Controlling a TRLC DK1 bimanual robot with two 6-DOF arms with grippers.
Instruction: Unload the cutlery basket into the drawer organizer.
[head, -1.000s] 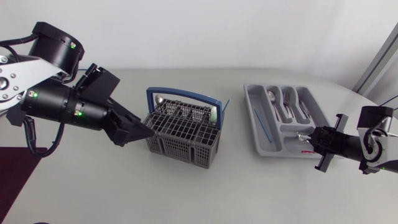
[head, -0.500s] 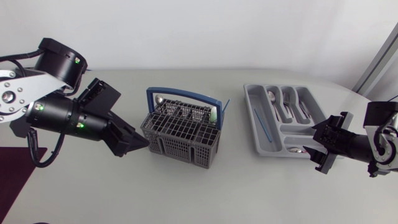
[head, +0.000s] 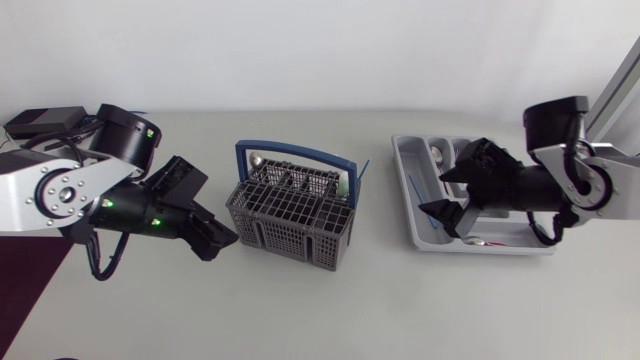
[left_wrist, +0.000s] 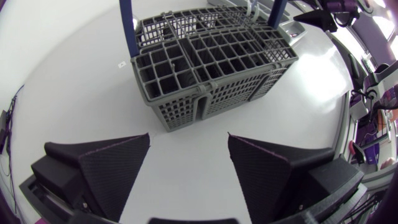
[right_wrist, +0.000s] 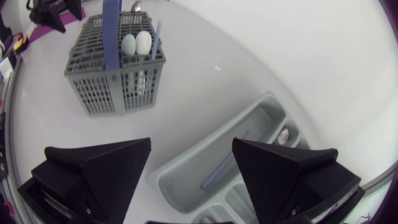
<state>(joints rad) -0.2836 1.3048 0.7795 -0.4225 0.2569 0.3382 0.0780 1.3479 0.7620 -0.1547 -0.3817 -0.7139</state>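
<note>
The grey cutlery basket (head: 295, 212) with a blue handle stands mid-table; pale green utensil ends (right_wrist: 137, 43) and a blue stick (right_wrist: 155, 31) poke out of it. My left gripper (head: 218, 240) is open just left of the basket, its fingers apart and empty, with the basket (left_wrist: 208, 65) straight ahead. The grey drawer organizer (head: 505, 180) lies to the right, holding spoons and forks (head: 467, 165) and a blue stick (right_wrist: 217, 169). Above the organizer's left half, my right gripper (head: 447, 205) hangs open and holds nothing.
A metal utensil (head: 482, 242) lies in the organizer's front compartment. Bare tabletop lies between the basket (right_wrist: 115, 68) and the organizer (right_wrist: 186, 186), and along the near edge.
My right gripper opened, leaving a utensil in the organizer's front compartment, then swung up and left over the organizer. My left arm dropped slightly, still beside the basket.
</note>
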